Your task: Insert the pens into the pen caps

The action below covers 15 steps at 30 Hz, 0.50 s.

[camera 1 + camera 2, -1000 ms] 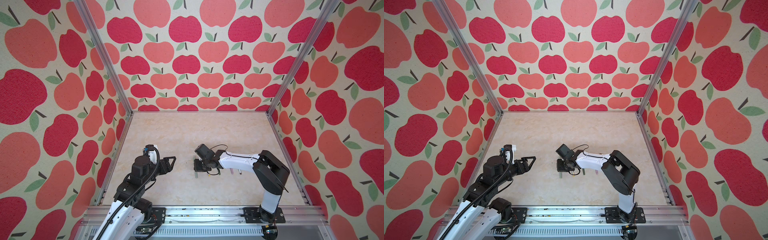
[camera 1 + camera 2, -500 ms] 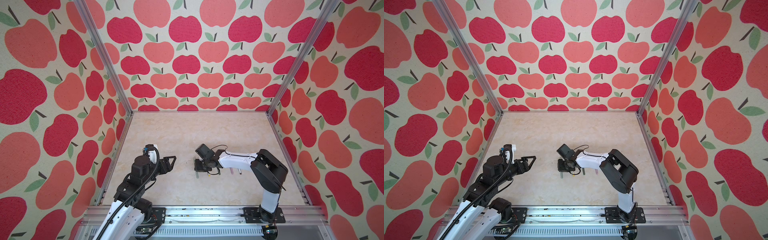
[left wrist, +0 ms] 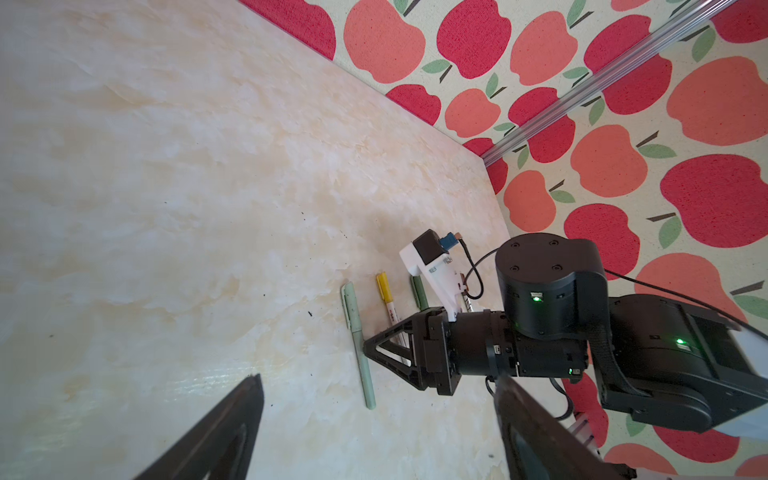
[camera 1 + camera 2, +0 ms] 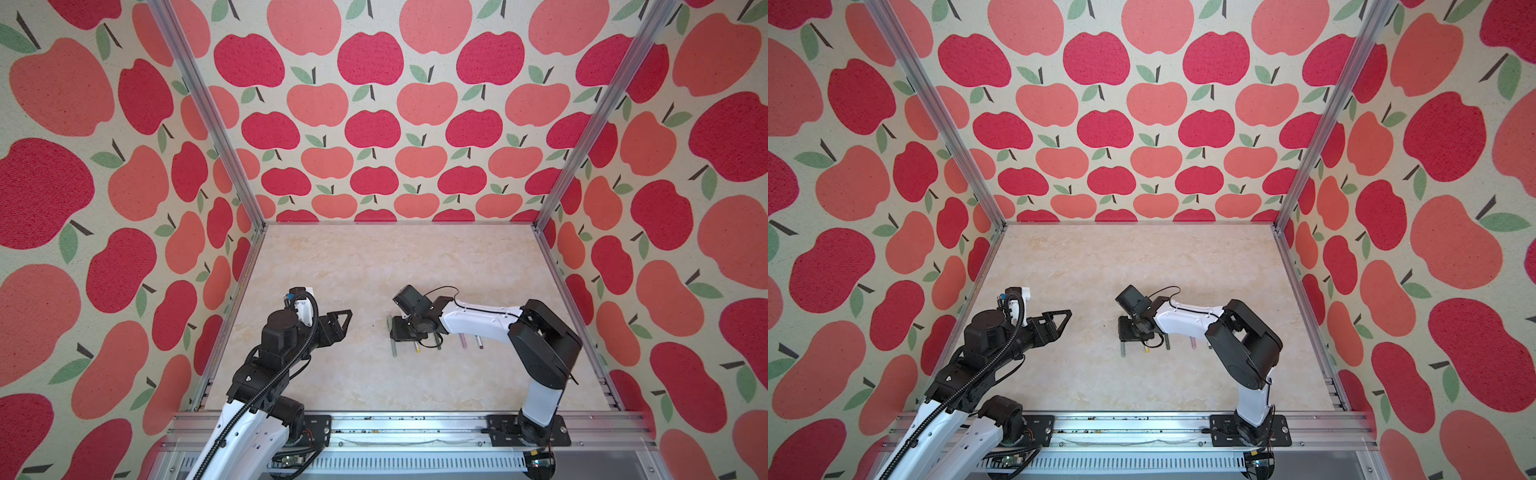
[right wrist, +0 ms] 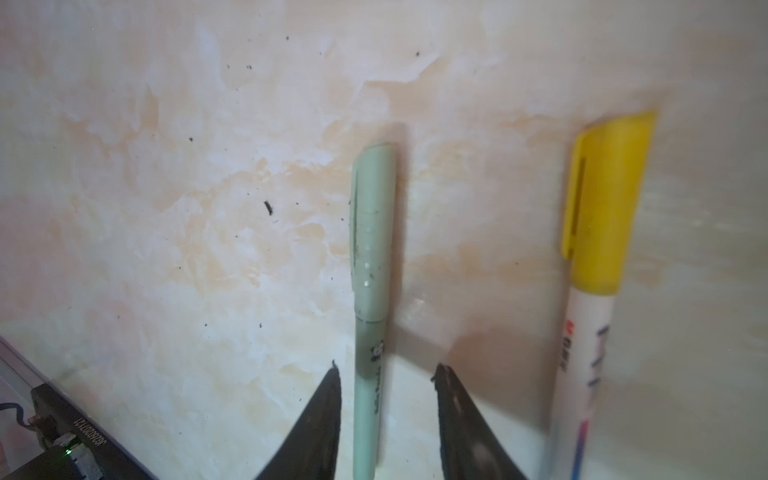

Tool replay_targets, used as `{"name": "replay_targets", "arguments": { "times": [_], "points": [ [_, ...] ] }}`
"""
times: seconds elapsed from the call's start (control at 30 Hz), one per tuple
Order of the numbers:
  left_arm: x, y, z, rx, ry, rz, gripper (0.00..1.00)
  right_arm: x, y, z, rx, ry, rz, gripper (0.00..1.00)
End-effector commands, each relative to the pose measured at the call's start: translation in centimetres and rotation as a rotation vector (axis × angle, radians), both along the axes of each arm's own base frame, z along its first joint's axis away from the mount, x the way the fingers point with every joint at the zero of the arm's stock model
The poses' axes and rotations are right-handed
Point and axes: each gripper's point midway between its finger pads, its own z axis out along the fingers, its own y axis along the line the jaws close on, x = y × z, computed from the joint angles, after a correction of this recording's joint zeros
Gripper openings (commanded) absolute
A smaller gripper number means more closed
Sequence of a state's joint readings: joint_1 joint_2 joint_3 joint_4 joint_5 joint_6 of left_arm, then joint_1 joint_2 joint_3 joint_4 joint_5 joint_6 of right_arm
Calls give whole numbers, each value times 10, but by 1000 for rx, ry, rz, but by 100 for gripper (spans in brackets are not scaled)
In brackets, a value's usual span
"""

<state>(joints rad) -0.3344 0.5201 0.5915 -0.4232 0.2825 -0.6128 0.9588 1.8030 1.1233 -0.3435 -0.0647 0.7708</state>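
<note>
Three apple-print walls [image 4: 374,124] box in a marbled tabletop [image 4: 374,266]. Left gripper [image 4: 347,322] hovers lower left of centre in both top views, jaws spread wide, holding nothing. Right gripper [image 5: 386,365] sits low at lower centre, jaws parted either side of the pale green pen [image 5: 372,249], gap on each side, no grip. That pen lies flat, capped, leftmost in a row. Beside it, apart: yellow-capped white pen [image 5: 590,332], then dark green pen [image 3: 419,293], then pink pen [image 4: 463,341].
</note>
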Motion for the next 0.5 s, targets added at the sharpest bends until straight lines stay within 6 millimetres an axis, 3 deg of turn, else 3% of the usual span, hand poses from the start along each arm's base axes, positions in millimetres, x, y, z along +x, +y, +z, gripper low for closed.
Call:
{"name": "replay_targets", "arguments": {
  "times": [0.0, 0.1, 0.2, 0.27, 0.33, 0.4, 0.47],
  "points": [
    [14, 11, 32, 70, -112, 32, 93, 23, -1, 62, 44, -160, 26, 43],
    [29, 24, 55, 119, -179, 86, 97, 42, -6, 114, 96, -296, 45, 47],
    [49, 45, 70, 171, -249, 168, 99, 70, -37, 169, 107, -480, 8, 48],
    [67, 68, 68, 190, -244, 253, 99, 93, -80, 199, 81, -609, -77, 49],
    [82, 90, 59, 239, -214, 339, 99, 112, -129, 214, 61, -697, -187, 50],
    [96, 114, 44, 301, -180, 423, 99, 126, -178, 219, 58, -758, -296, 50],
    [107, 143, 19, 281, -88, 513, 99, 135, -231, 211, 8, -807, -394, 51]
  ]
}}
